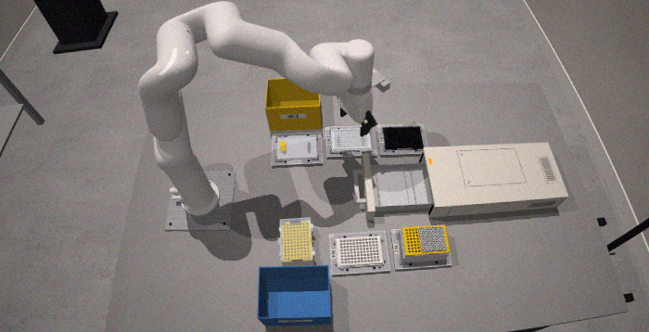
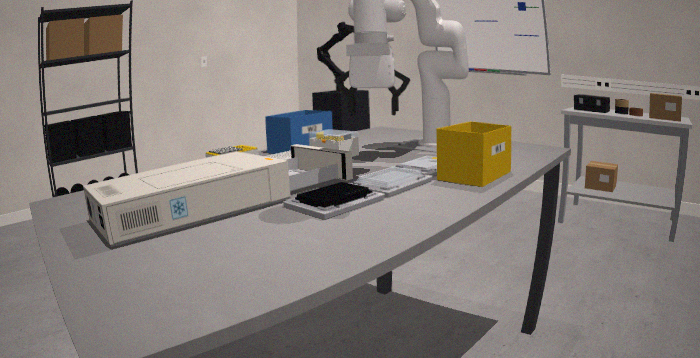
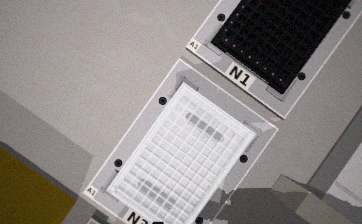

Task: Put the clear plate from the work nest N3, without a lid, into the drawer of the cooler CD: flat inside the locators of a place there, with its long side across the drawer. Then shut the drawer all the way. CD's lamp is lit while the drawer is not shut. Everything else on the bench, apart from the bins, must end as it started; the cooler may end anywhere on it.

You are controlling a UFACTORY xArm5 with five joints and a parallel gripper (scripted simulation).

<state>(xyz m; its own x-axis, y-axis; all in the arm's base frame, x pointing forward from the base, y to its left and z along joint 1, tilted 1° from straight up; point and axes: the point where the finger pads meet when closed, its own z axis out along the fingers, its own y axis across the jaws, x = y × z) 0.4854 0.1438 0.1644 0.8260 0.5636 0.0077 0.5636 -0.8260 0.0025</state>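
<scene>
Gripper: our gripper [image 2: 372, 95] hangs high above the bench, fingers spread to the widest, nothing betw. them. In top view one dark finger [image 1: 367, 122] shows over the 3 o'clock edge of the clear plate.

Clear plate: clear plate [image 1: 350, 139] sits flat in nest N3 [image 3: 174, 83], no lid on it, wells showing. In wrist view it lies diagonal, plate [image 3: 182, 155] filling the centre, the N3 tag half cut off at 6 o'clock.

Neighbours: black plate [image 1: 402, 137] in nest N1 [image 3: 242, 76], just at 3 o'clock of our plate in top view. Nest w/ a white lid & small yellow bit [image 1: 297, 147] at 9 o'clock of it. Yellow bin [image 1: 293, 105] at 10–11 o'clock.

Cooler CD: cooler [image 1: 493, 177] lies at 4 o'clock of the clear plate. Drawer [image 1: 399, 189] stands pulled out toward 9 o'clock of the cooler body, interior bare as far as we see. Orange lamp [image 1: 429, 161] shows at the cooler's near top corner.

Front row: yellow tip rack [image 1: 297, 241], white well plate [image 1: 359, 250], yellow/grey rack [image 1: 425, 240], all at 6 o'clock of the drawer. Blue bin [image 1: 295, 295] at 7 o'clock, bench edge.

Arm: white arm [image 1: 260, 50] arcs from its base [image 1: 200, 198] at 9 o'clock across to the N3 area.
</scene>
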